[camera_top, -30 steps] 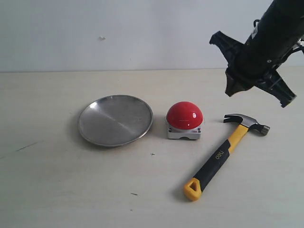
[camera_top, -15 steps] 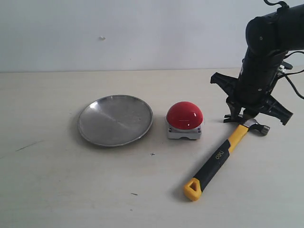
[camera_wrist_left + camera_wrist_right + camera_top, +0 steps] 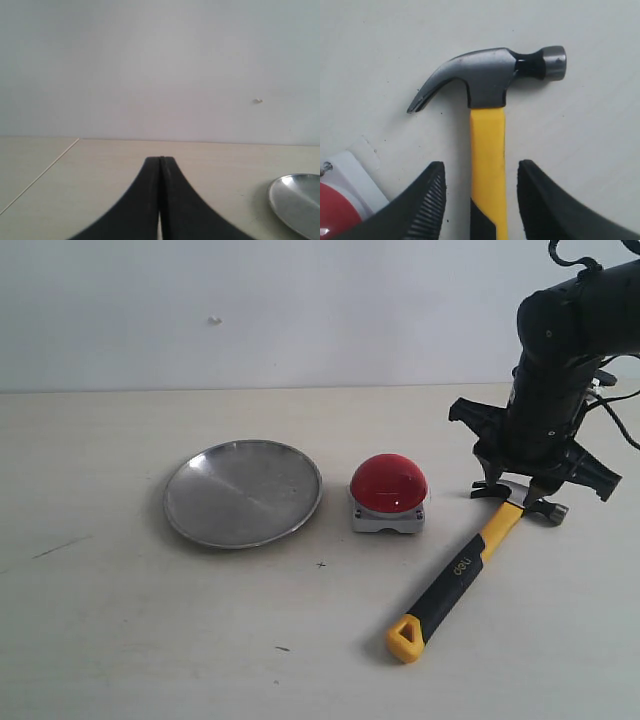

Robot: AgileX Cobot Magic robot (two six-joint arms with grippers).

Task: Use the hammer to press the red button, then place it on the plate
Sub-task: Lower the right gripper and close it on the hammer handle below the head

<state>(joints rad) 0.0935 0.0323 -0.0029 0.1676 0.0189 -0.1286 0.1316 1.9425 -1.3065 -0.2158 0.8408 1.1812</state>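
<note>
A claw hammer lies flat on a pale, matte table, its yellow looped end nearest the onlooker, forward and to the right of the red button. From that loop the handle runs through a black rubbery grip to a smooth yellow shaft, slanting away to the button's right. It ends in a dark steel head, with the curved claw pointing toward the button and the round striking face away from it. The button is a glossy red dome with a small highlight, seated on a square grey-white base. Just to the button's left, not touching it, sits the plate, a round shallow dish of brushed silver metal with a raised rim.

Behind and to the right of the button, the right gripper, black and angular on a cabled black arm, hangs low over the hammer's head end. Its wrist camera shows the hammer lying between two fingers with ribbed inner faces. The jaws stand apart, straddling the yellow shaft just below the head, with bare table showing on either side. A corner of the button shows beside one finger. The left gripper is outside the wide view. Its own camera shows black, tapering fingers pressed tip to tip, the plate off to their right and a plain white wall beyond.
</note>
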